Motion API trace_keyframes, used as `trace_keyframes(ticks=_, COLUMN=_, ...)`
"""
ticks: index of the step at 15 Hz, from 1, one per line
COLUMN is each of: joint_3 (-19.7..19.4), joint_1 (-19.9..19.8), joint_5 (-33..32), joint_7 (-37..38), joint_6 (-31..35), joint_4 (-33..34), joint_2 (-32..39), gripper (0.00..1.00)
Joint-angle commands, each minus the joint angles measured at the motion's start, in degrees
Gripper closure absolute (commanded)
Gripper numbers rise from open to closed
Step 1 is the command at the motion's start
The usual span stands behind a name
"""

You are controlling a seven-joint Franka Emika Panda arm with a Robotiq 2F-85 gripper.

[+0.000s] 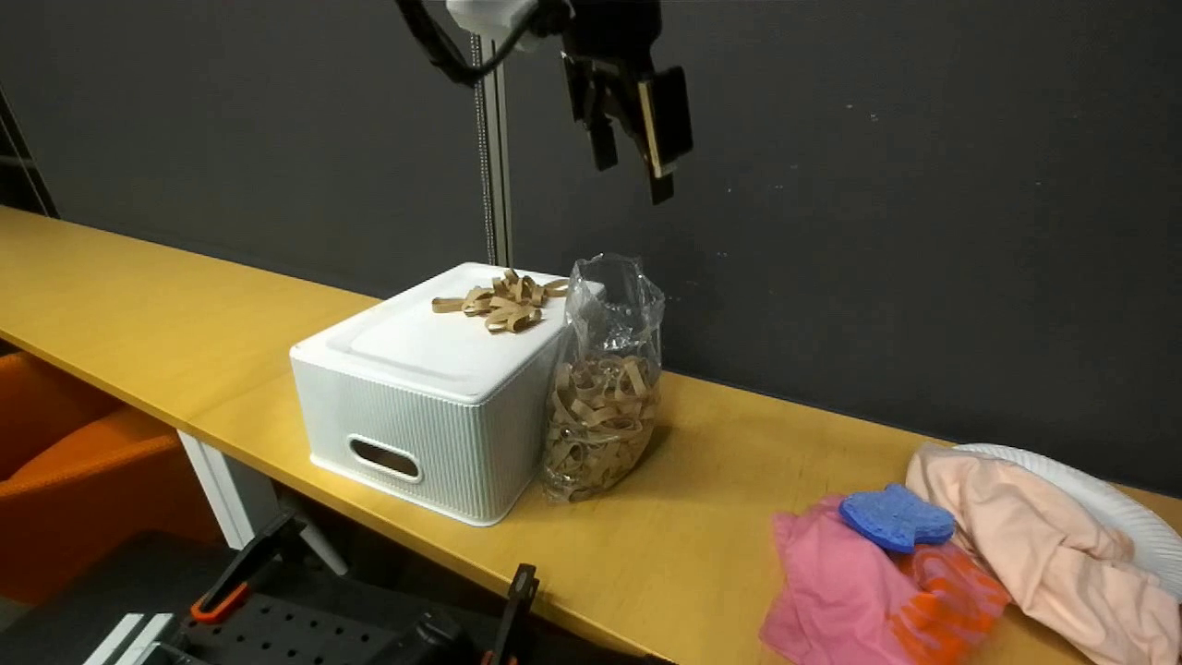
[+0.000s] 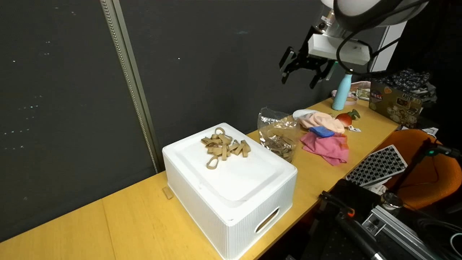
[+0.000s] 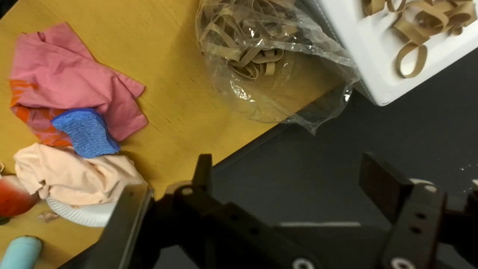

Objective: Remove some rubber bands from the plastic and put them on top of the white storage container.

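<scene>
Tan rubber bands (image 2: 224, 152), flat and looped, heaped on the ribbed white storage container (image 2: 238, 184), toward the back edge of the table (image 1: 729, 480)! That container's long axis runs back edge to front. Just beside it, crinkly clear plastic bag (image 1: 617, 342) upright, mouth skyward, more bands inside. Gripper (image 2: 302, 76) up high, fingers spread wide, holding nothing!

In both exterior views we see the yellow bench (image 1: 739, 443) softly lit, with deep shadow under its front edge. Along its back edge, the dark wall (image 1: 877, 240) carries tiny bright specks. The white storage container (image 2: 231, 187) is brightest, its top nearly washed out. Glare glints off the plastic bag (image 3: 283, 82), and a soft shadow lies beside it. In the wrist view, we find the gripper (image 3: 291, 177) dark and out of focus.
</scene>
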Motion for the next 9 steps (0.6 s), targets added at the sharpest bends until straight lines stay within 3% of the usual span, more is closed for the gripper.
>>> trace_keyframes(ticks=1, joint_3=-2.1, joint_1=1.3, joint_5=3.8, joint_7=-0.9, joint_6=2.8, joint_4=1.9, joint_2=5.1, gripper=0.00)
trace_keyframes(ticks=2, joint_3=-2.2, joint_1=1.6, joint_5=4.8, joint_7=-1.1, joint_6=3.3, joint_4=2.0, joint_2=6.1, gripper=0.00)
trace_keyframes(ticks=3, joint_3=-2.3, joint_1=1.9, joint_5=5.8, joint_7=-1.2, joint_6=3.7, joint_4=2.0, joint_2=6.9, gripper=0.25)
trace_keyframes(ticks=4, joint_3=-2.4, joint_1=2.2, joint_5=6.8, joint_7=-1.6, joint_6=4.0, joint_4=2.1, joint_2=7.6, gripper=0.26)
trace_keyframes(ticks=9, joint_3=-2.7, joint_1=3.1, joint_5=8.6, joint_7=-1.9, joint_6=5.7, joint_4=2.7, joint_2=10.3, gripper=0.65)
